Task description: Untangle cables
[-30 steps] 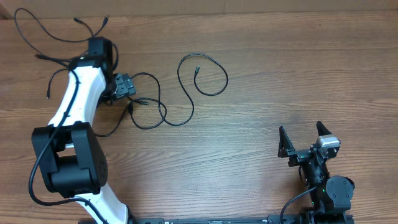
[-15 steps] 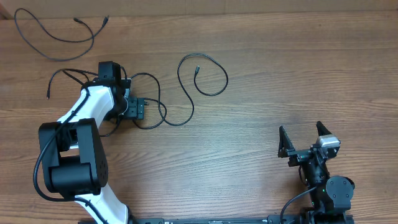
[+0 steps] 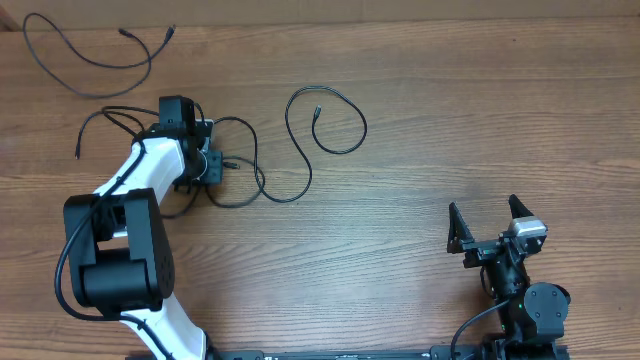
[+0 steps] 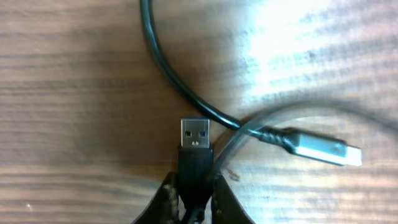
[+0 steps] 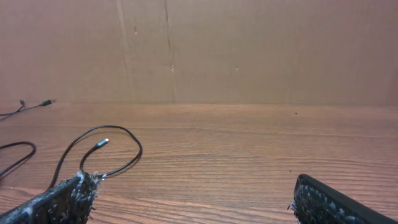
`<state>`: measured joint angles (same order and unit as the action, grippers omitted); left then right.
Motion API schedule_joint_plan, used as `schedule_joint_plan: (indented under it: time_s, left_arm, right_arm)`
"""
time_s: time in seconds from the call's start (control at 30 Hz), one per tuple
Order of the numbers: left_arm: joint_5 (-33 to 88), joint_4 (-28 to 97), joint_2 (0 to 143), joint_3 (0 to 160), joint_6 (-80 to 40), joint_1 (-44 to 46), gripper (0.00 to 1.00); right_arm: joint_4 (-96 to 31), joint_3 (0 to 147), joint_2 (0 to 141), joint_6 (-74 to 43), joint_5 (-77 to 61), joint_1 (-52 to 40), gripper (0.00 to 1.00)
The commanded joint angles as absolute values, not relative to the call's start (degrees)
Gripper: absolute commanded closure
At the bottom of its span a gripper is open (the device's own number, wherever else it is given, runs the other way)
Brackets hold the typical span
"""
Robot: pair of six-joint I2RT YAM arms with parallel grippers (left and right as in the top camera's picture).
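Clamping a USB plug (image 4: 194,135), clear only wrist-side, is the left hand (image 4: 194,184); right hand (image 3: 484,206) apart.

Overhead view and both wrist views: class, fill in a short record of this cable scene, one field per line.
left gripper: shut on a black USB plug
knot: thin cords crossing beside the left gripper
right gripper: open, empty, far from the knot
silver plug: lying on the table, right of the USB plug in the wrist view
loose cable: lying apart, near the far left corner
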<state>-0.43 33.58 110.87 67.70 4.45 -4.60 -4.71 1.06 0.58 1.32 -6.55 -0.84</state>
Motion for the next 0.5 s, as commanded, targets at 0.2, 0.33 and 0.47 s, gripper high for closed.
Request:
schedule_joint_plan:
  time_s: [0.2,0.33,0.47]
  left_arm:
    - [0.5,42.7,115.7,73.4,1.1,-5.6,0.96]
    - [7.1,51.8,112.7,83.4,1.1,-5.6,0.80]
    - [7.1,56.7,112.4,87.8,1.1,-5.6,0.42]
  right_arm:
    - [-4.4,0.5,0.2,1.8,-6.0,-0.8,0.00]
    - [-4.4,0.5,0.2,1.8,-6.0,-0.8,0.00]
    - [-4.4,0.5,0.2,1.8,-6.0,-0.8,0.00]
